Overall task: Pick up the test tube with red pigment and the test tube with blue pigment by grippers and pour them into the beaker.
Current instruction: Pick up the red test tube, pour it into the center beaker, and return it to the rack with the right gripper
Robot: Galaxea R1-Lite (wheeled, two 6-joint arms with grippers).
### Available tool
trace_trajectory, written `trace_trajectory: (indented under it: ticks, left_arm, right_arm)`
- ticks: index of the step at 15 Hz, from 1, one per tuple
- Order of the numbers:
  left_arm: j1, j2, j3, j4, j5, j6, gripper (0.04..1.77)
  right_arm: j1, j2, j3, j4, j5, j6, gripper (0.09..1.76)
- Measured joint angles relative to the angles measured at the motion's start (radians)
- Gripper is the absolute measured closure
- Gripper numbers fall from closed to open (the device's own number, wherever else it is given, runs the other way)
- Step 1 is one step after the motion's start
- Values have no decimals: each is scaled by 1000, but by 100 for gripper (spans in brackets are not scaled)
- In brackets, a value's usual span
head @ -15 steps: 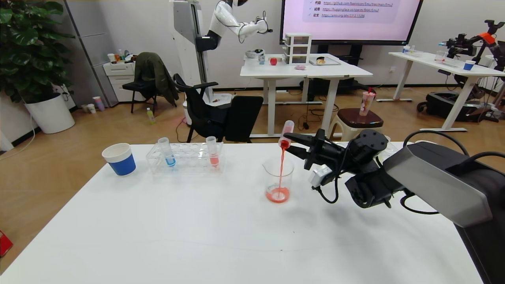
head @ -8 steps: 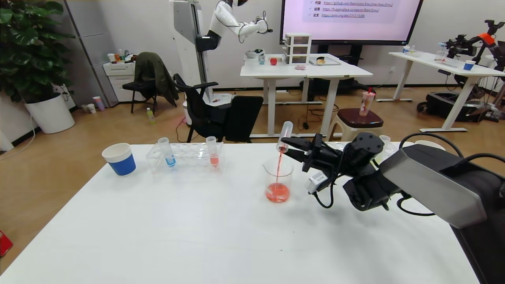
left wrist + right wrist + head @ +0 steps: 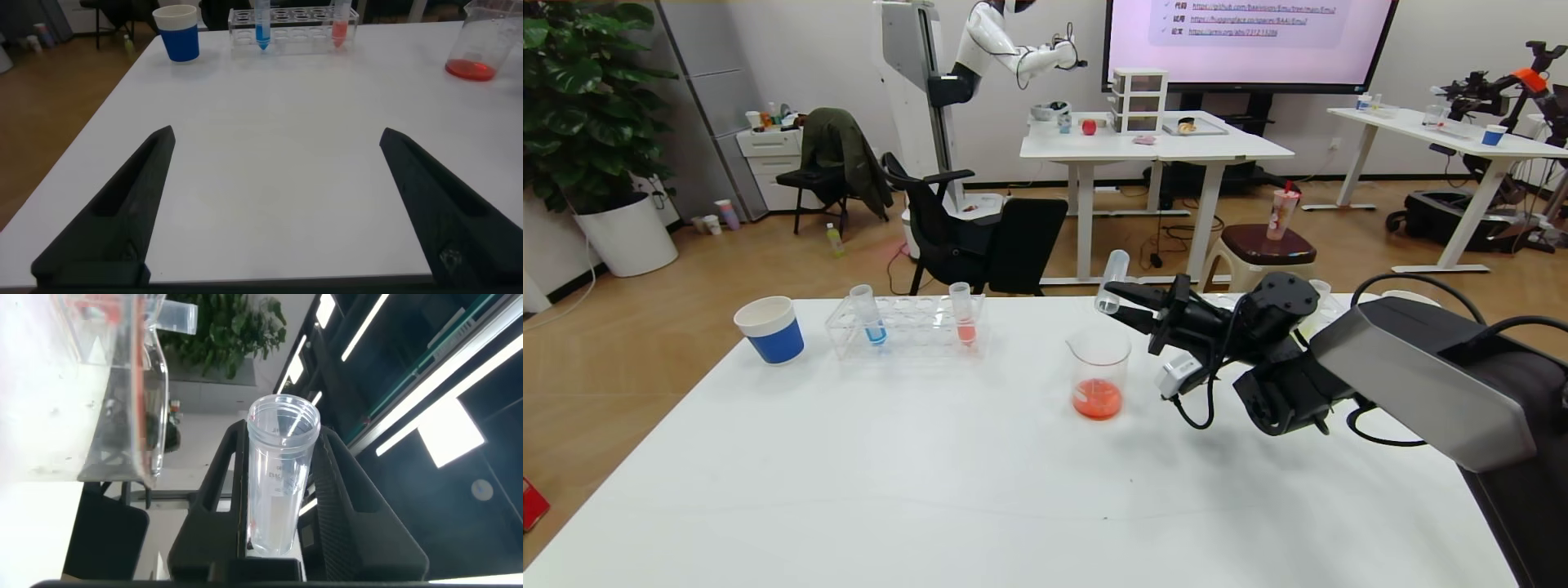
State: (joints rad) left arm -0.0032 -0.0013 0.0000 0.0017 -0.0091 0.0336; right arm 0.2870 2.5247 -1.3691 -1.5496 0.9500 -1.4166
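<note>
My right gripper (image 3: 1123, 300) is shut on the test tube that held the red pigment (image 3: 1112, 282). It holds the tube tilted, mouth down, just above the rim of the beaker (image 3: 1099, 371). The tube looks empty in the right wrist view (image 3: 278, 474), and red liquid lies in the beaker's bottom. The test tube with blue pigment (image 3: 869, 314) stands upright in the clear rack (image 3: 915, 331) at the far left. My left gripper (image 3: 276, 132) is open and empty, low over the table's near side; it does not show in the head view.
A tube with salmon-pink liquid (image 3: 964, 314) stands at the rack's right end. A blue-and-white paper cup (image 3: 770, 329) stands left of the rack. The white table (image 3: 849, 490) reaches to the near edge. Chairs and desks stand beyond the far edge.
The red stream from the tube into the beaker has stopped and the tube has emptied. The right gripper shifted slightly left and now holds still.
</note>
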Motion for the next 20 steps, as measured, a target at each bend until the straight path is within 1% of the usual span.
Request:
trace_trajectory:
  ticks: [3,5,6,8,10,12,13,15,16,17,18,20]
  left_arm:
    - [0,0,0,0,0,0,6]
    - [0,0,0,0,0,0,6]
    - [0,0,0,0,0,0,6]
    - [0,0,0,0,0,0,6]
    - [0,0,0,0,0,0,6]
    - [0,0,0,0,0,0,6]
    - [0,0,0,0,0,0,6]
    - [0,0,0,0,0,0,6]
    - [0,0,0,0,0,0,6]
    - [0,0,0,0,0,0,6]
    - [0,0,0,0,0,0,6]
    - [0,0,0,0,0,0,6]
  right_arm:
    - [-11,-56,-3,-1,-42,169,134]
    - [-24,-106,2,-2,-66,319,134]
    - [-31,-133,13,-5,-103,400,134]
    - [-48,-183,73,-10,-213,527,134]
    - [-64,-237,168,-10,-311,662,134]
    - [-77,-297,266,-11,-443,837,134]
    - [-80,-326,305,-10,-521,920,134]
    - [-72,-376,350,-11,-727,1095,134]
    - [-68,-395,358,-1,-832,1165,134]
    - [-67,-415,367,37,-897,1208,134]
    - [-73,-433,381,57,-911,1229,134]
    - [-91,-459,415,58,-916,1246,134]
